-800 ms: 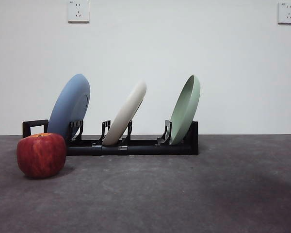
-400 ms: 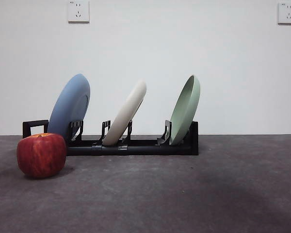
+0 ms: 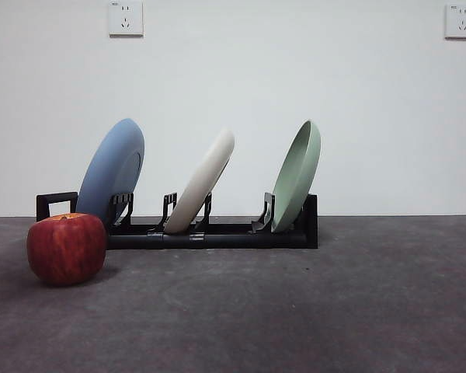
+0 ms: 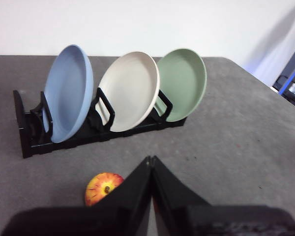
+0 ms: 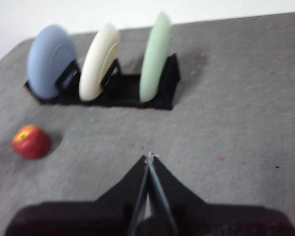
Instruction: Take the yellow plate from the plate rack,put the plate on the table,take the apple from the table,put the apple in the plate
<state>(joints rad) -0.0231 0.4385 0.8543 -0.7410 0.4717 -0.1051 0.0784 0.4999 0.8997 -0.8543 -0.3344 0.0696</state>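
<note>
Cream in colour and matte, the yellow plate [image 3: 203,180] is seen standing in the middle slot of the plate rack [image 3: 217,231], tilted and leaning between a pair of upright prongs. On one side of it a blue plate [image 3: 113,172] is held in the slot next to the squared handle loop, and on the other side a pale green plate [image 3: 297,175] is held in the end slot; all three are slanted the same way. The rack is set on the dark grey bench [image 3: 311,303], close to a white wall on which two sockets [image 3: 125,17] are mounted.

The apple [image 3: 66,247] is found on the bench, just in front of the handle end of the rack and apart from it, with its yellow-orange stem patch turned upward. In the left wrist view the same apple [image 4: 103,187] is shown close to the left gripper [image 4: 151,161], partly hidden by one jaw, while the plates [image 4: 130,91] are seen farther off in their rack [image 4: 34,142].

The left gripper is held above the bench with its jaws pressed together, nothing being pinched. The right gripper [image 5: 148,158] is likewise seen with its jaws closed tip to tip on nothing, well apart from the apple [image 5: 31,141] and the rack [image 5: 157,93]. Neither gripper appears in the front view.
</note>
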